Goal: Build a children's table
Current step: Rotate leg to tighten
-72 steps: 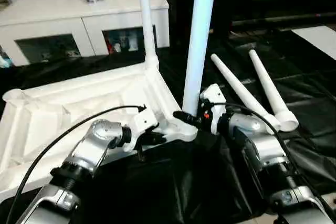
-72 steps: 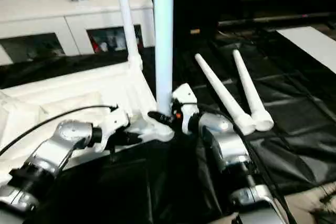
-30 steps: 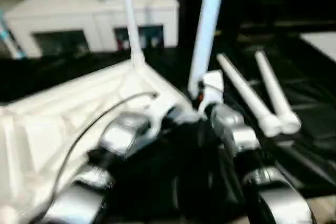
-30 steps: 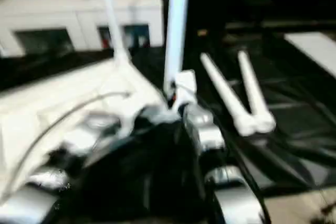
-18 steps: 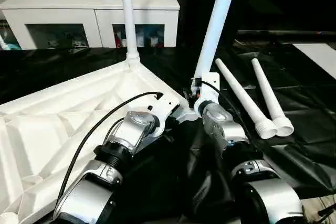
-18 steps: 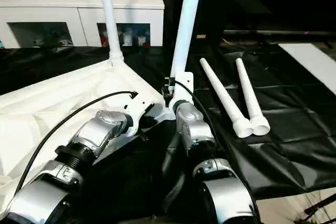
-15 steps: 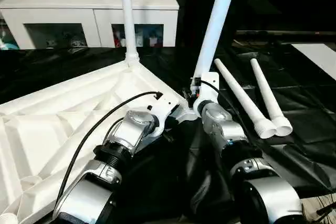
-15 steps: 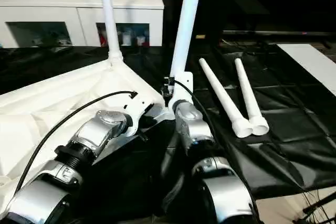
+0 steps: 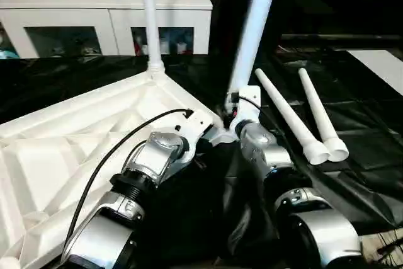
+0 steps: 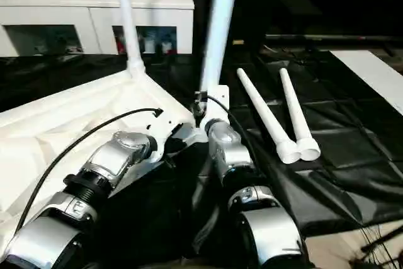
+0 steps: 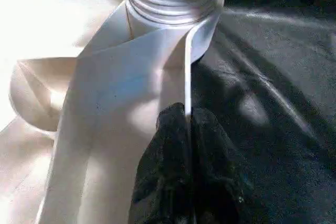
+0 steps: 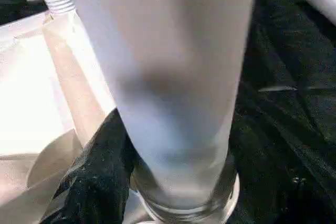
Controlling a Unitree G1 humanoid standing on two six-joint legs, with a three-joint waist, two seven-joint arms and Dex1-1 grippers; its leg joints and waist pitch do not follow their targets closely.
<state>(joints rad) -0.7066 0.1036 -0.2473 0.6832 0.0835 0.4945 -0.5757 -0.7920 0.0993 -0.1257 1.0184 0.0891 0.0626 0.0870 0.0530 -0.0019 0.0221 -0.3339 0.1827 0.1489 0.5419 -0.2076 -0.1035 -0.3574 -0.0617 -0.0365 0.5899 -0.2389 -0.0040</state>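
Table top [image 9: 75, 137] inverted on counter [image 9: 371, 155], two legs fitted.
Left tool [image 11: 187, 129] clamps corner rim (fingers shut); right tool [image 12: 173, 182] around near leg [image 9: 252, 36], grip cannot tell.

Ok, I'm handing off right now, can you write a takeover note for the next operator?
Left gripper: fingers shut on the tabletop rim beside the near corner socket.
Right gripper: at the base of the near leg, grip unclear.
Done: far leg and near leg stand in sockets of the upturned top.
Left: two loose legs on the black sheet, not yet fitted.
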